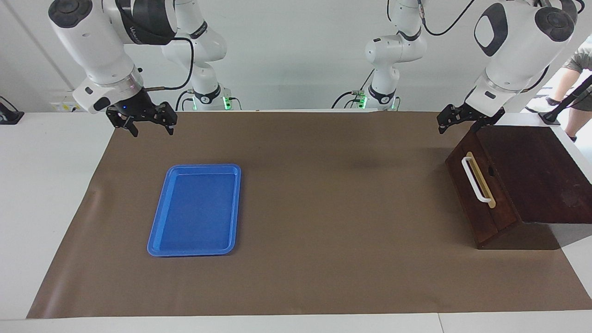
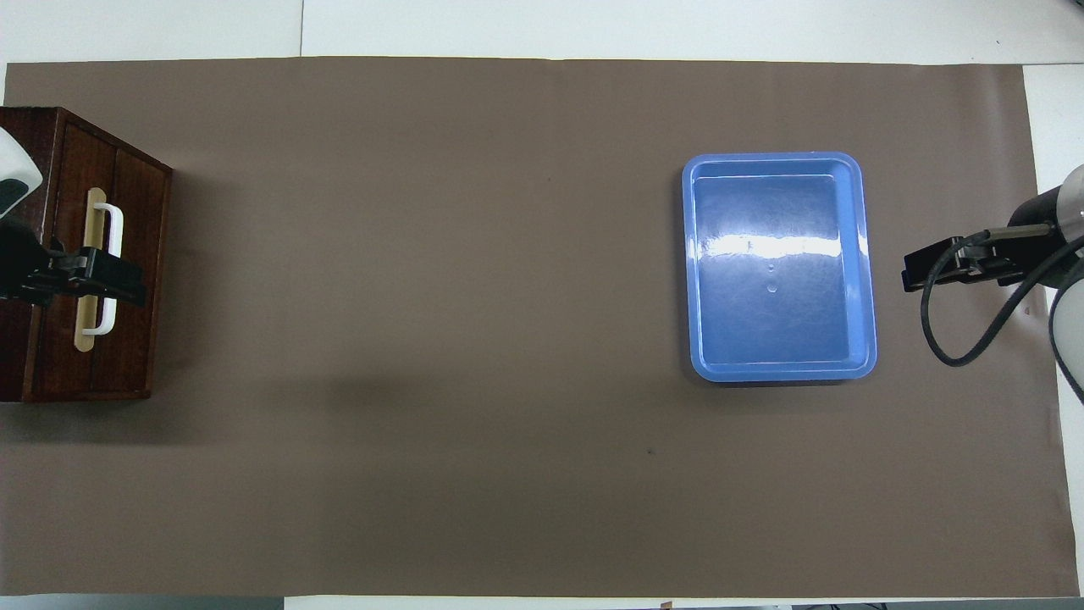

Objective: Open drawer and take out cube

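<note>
1. A blue tray [image 1: 194, 210] lies flat on the brown paper sheet [image 1: 323, 231], toward the right arm's end of the table; in the overhead view it sits at about 3 o'clock from the sheet's middle.
2. The tray is rectangular with rounded corners and a raised rim, its glossy floor bare and catching a streak of glare.
3. The brown paper sheet covers most of the white table [image 1: 41, 194], whose bare top shows along the sheet's edges.
4. At 2 o'clock in the facing view, a person [image 1: 578, 69] stands partly in frame.
</note>
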